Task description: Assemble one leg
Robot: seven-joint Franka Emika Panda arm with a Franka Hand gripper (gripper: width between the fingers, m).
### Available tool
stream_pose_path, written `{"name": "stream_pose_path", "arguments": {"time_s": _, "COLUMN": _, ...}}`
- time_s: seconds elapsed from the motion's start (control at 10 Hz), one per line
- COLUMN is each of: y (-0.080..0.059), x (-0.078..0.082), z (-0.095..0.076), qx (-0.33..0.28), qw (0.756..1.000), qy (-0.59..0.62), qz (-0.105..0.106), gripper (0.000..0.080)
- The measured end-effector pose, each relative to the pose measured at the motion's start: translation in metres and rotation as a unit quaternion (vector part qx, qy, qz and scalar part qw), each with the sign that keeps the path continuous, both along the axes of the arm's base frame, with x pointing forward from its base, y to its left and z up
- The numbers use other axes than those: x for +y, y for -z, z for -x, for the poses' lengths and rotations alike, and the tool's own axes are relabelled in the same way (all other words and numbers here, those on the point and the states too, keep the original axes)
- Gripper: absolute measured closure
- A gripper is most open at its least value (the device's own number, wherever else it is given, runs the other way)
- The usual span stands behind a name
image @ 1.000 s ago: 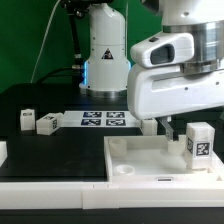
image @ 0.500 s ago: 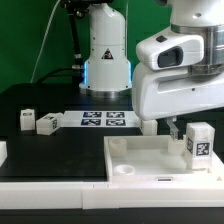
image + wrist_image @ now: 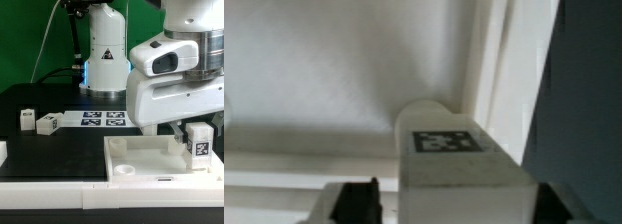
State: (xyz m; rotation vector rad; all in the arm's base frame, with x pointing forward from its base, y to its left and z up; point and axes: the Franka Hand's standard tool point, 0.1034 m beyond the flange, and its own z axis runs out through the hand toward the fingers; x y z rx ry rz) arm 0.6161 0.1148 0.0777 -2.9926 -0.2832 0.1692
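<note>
A white leg [image 3: 200, 140] with a black-and-white tag stands upright on the white tabletop [image 3: 140, 160], near its edge at the exterior view's right. My gripper [image 3: 188, 127] hangs right over the leg, its hand just above the leg's top. In the wrist view the leg [image 3: 452, 150] stands between my two dark fingers, and my gripper [image 3: 455, 203] is open around it. A thin gap shows between one finger [image 3: 358, 203] and the leg. Whether the other finger touches the leg cannot be told.
Two more white legs [image 3: 25, 120] [image 3: 47, 123] lie on the black table at the exterior view's left. Another white part [image 3: 2, 151] shows at the left edge. The marker board [image 3: 104, 119] lies behind the tabletop. The robot base [image 3: 105, 55] stands at the back.
My hand has barely moved over the standing leg. The leg and the other parts have not moved.
</note>
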Motion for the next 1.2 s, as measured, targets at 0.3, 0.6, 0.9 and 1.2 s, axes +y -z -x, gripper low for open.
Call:
{"name": "stream_pose_path", "arguments": {"time_s": 0.3, "y": 0.0001, "x": -0.0004, "z": 0.0, "qx": 0.003, "qw": 1.0, "qy": 0.022, "qz": 0.003, "gripper": 0.0509}}
{"name": "stream_pose_path", "arguments": {"time_s": 0.6, "y": 0.0004, "x": 0.0008, "z": 0.0006, "qx": 0.009, "qw": 0.995, "qy": 0.098, "qz": 0.011, "gripper": 0.0509}}
{"name": "stream_pose_path", "arguments": {"time_s": 0.9, "y": 0.0015, "x": 0.0057, "z": 0.0038, "qx": 0.024, "qw": 0.945, "qy": 0.324, "qz": 0.046, "gripper": 0.0509}}
{"name": "stream_pose_path", "arguments": {"time_s": 1.2, "y": 0.0014, "x": 0.0066, "z": 0.0018, "qx": 0.04, "qw": 0.874, "qy": 0.48, "qz": 0.064, "gripper": 0.0509}}
